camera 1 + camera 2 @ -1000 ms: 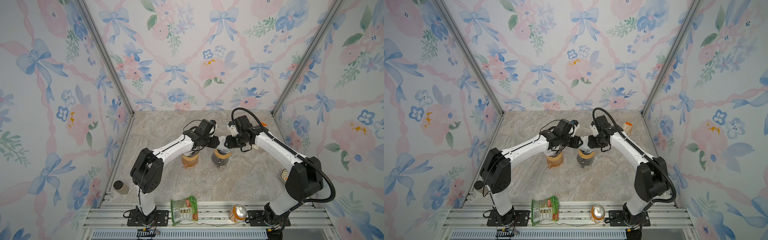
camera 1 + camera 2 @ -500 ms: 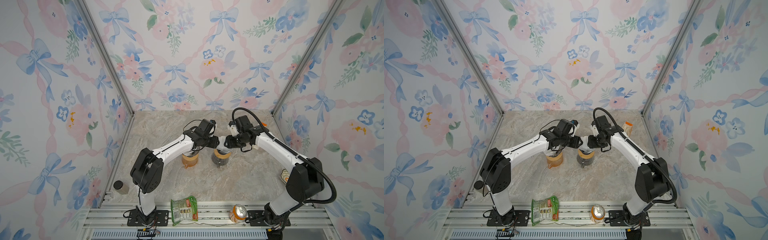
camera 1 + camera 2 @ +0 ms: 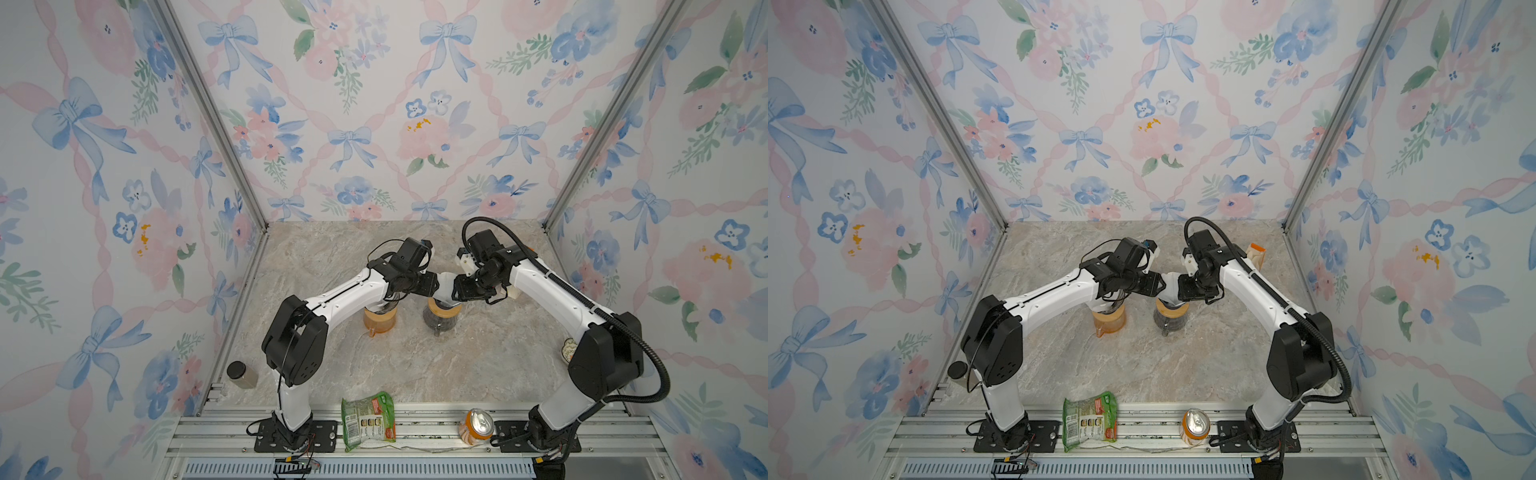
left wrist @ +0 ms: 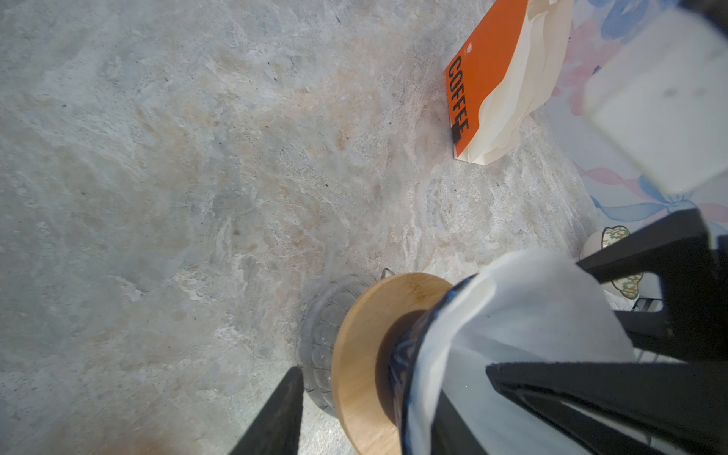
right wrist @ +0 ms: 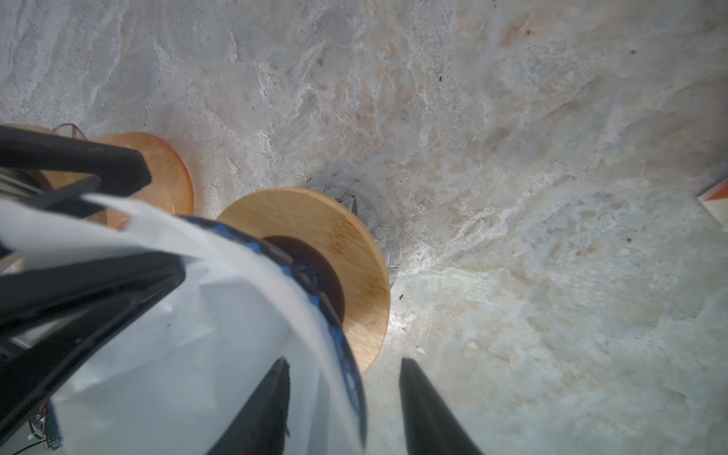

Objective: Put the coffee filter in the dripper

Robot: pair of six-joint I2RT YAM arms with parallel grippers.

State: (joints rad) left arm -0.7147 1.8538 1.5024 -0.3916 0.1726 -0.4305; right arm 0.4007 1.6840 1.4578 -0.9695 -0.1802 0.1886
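Paper coffee filter (image 4: 532, 315) sits in the dripper (image 5: 338, 252) atop a glass carafe (image 4: 319, 335). Left gripper (image 4: 394, 372) and right gripper (image 5: 344, 362) jaws parted astride its rim, pinching nothing. Likely featherlight, floppy, crease-prone: nip the top edge gently.

The work surface is a marble-pattern tabletop (image 3: 415, 365) enclosed by walls with floral bow wallpaper (image 3: 353, 137).

- An orange translucent measuring cup (image 3: 379, 321) stands upright near the centre, visible in both top views.
- An orange and cream bag marked COFFEE (image 4: 484, 78) stands at the back right, near the wall.
- A jar with a dark lid (image 3: 240, 374) stands at the front left edge.
- A small floral-pattern ceramic piece (image 3: 568, 348) sits at the right edge, partly hidden.
- A green snack packet (image 3: 368, 422) and an orange drink can (image 3: 476, 428) rest on the front aluminium rail (image 3: 415, 432), well apart.
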